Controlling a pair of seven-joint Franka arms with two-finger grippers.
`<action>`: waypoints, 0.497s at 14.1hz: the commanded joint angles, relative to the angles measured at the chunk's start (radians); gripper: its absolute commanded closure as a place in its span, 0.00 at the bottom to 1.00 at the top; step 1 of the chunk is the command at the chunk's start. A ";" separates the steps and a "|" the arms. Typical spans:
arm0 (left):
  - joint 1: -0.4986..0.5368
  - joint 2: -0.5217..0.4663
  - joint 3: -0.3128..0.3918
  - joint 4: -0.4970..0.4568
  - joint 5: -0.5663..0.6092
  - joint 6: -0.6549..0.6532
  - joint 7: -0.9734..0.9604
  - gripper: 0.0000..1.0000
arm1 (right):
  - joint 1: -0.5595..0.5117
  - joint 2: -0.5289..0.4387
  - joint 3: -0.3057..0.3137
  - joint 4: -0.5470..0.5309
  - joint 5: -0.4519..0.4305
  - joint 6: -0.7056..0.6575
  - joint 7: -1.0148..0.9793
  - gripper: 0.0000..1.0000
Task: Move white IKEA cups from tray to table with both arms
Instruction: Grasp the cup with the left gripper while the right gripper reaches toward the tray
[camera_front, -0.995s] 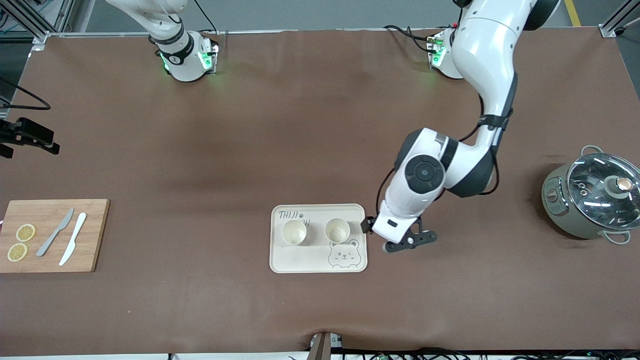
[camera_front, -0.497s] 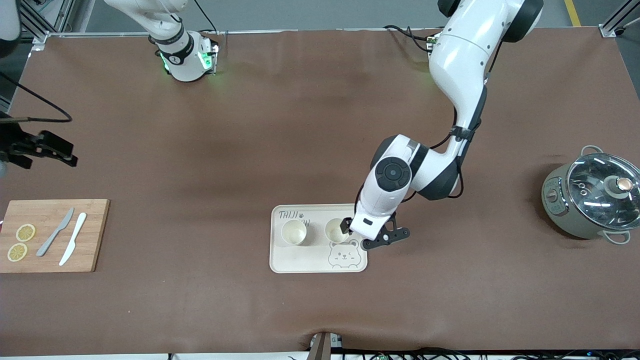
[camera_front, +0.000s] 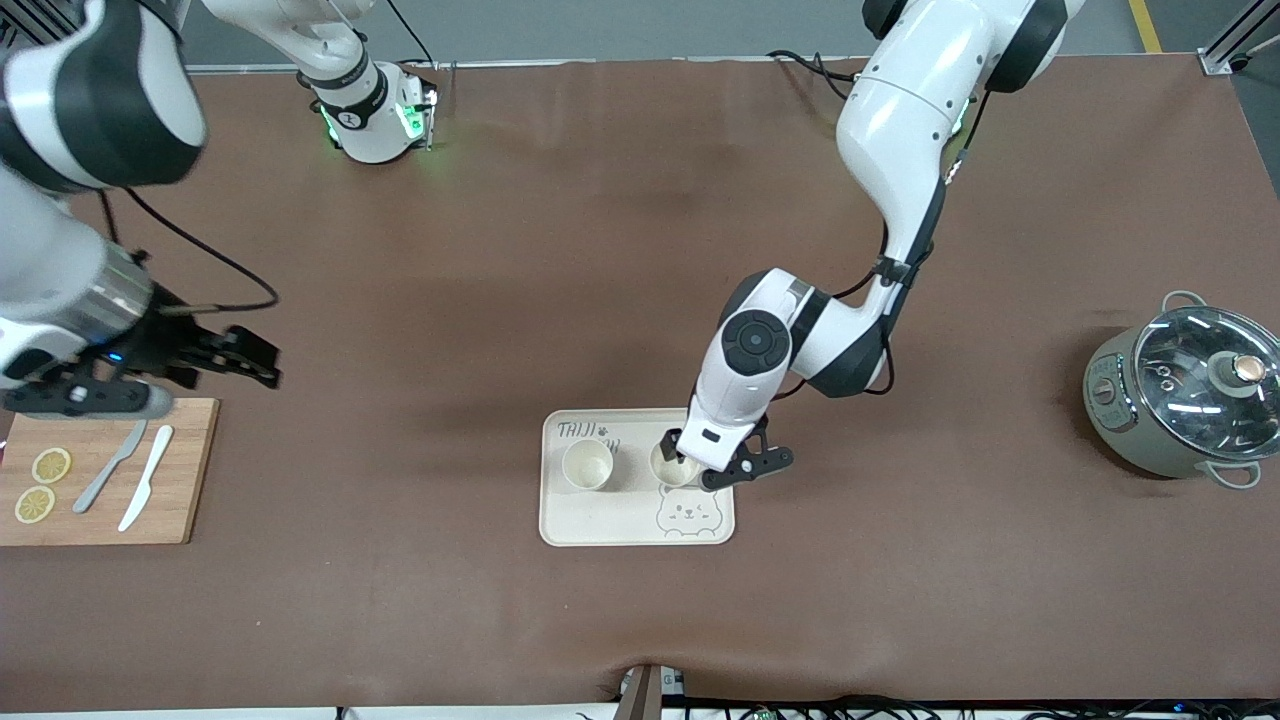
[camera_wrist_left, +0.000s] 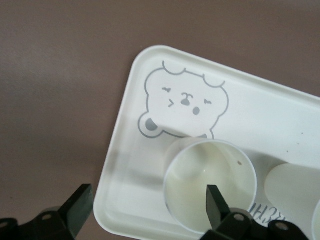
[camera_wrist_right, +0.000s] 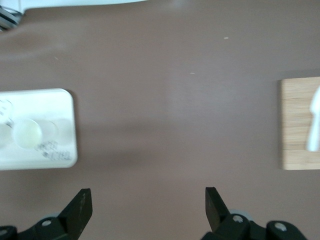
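Two white IKEA cups stand upright side by side on the bear-printed tray (camera_front: 590, 520), which sits on the brown desk (camera_front: 640, 620). The first cup (camera_front: 587, 464) is on the side of the tray toward the right arm's end of the desk, next to the printed lettering. The second cup (camera_front: 672, 464) is on the side toward the left arm's end, just above the bear drawing and farther from the front camera than it.

The left gripper (camera_front: 700, 470) is low over the tray at the second cup, its fingers spread wide and clasping nothing. In the left wrist view one finger (camera_wrist_left: 215, 200) hangs over the mouth of that cup (camera_wrist_left: 200, 185) and the other sits out past the tray's rim (camera_wrist_left: 117, 165), over bare desk, so the cup's wall lies between them.

The right gripper (camera_front: 215, 355) is well apart from the tray, up in the air toward the right arm's end of the desk, over the desk just beside the wooden cutting board (camera_front: 190, 470). Its fingers are spread too and empty; the right wrist view shows bare desk between them, with the tray (camera_wrist_right: 55, 105) off to one side.

On the board lie two lemon slices (camera_front: 42, 484), a grey knife (camera_front: 110, 463) and a white knife (camera_front: 146, 477). A lidded pot (camera_front: 1180, 395) stands toward the left arm's end of the desk.
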 joint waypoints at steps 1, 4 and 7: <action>-0.018 0.029 0.013 0.027 0.013 0.021 -0.017 0.00 | 0.094 0.056 -0.006 0.013 0.003 0.074 0.175 0.00; -0.020 0.049 0.013 0.027 0.013 0.049 -0.014 0.00 | 0.171 0.122 -0.007 0.013 -0.002 0.152 0.280 0.00; -0.021 0.065 0.013 0.026 0.019 0.052 -0.023 0.20 | 0.226 0.178 -0.007 0.013 0.001 0.235 0.326 0.00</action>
